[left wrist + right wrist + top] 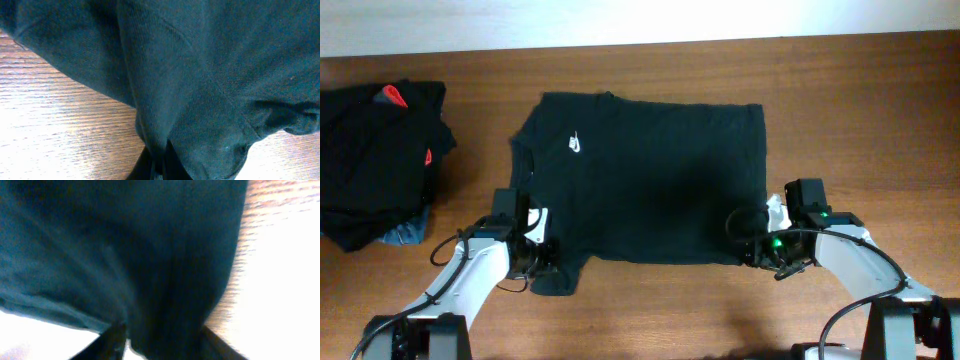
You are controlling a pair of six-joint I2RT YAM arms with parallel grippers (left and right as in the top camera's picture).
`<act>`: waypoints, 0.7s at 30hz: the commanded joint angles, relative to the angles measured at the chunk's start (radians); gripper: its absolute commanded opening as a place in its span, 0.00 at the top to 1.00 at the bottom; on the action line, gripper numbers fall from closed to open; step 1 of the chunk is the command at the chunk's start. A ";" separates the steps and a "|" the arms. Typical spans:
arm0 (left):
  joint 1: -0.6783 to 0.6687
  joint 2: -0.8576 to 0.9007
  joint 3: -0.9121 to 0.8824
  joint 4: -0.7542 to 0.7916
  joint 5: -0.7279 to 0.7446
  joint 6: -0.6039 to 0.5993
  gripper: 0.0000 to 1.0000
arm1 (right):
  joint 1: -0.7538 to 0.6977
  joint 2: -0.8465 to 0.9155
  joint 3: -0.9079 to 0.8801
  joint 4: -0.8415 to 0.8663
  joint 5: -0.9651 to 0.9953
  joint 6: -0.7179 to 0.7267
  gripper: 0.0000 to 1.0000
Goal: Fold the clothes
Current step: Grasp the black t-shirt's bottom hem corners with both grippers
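Your left gripper [157, 167] is pressed together on a gathered pinch of the shirt [650, 190]. The cloth funnels down into its closed jaws just above the table [880, 120]. Your right gripper [165, 340] has its jaws apart, one on each side of a thick ridge of the same shirt. You cannot tell whether they bite the cloth or only straddle it.

Beyond the grippers, the shirt lies spread flat in the middle of the table, front up. It seems to lie sideways, neck to the left and hem to the right. Both grippers sit at its near edge, the left at what looks like the near sleeve and the right at the hem corner. At the far left edge, well apart, is a pile [375, 160] of other dark clothes, loosely heaped; you cannot tell whether any are folded.

Creases and overlapping cloth show near the left gripper, but the rest of the shirt looks flat, so judge it as smoothed out and gripped on at least one side, with the first fold not yet made. The pile probably waits after it.

Only the overhead view gives you the layout, the white logo [577, 143] and the pile, but there the jaws are lost, dark on dark. Only the wrist views show the jaws on the cloth. The right wrist view is blurred and washed out at its edges.
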 commanded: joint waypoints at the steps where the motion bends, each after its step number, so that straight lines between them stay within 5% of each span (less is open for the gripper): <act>1: 0.000 0.029 -0.028 -0.016 -0.016 -0.002 0.99 | -0.001 0.039 -0.044 -0.039 -0.002 0.000 0.40; 8: 0.000 0.029 -0.028 -0.016 -0.016 -0.002 0.99 | -0.002 0.039 -0.044 -0.068 -0.010 0.026 0.37; 21: 0.000 0.029 -0.028 -0.016 -0.016 -0.002 0.99 | -0.002 0.039 -0.044 -0.069 -0.006 0.027 0.82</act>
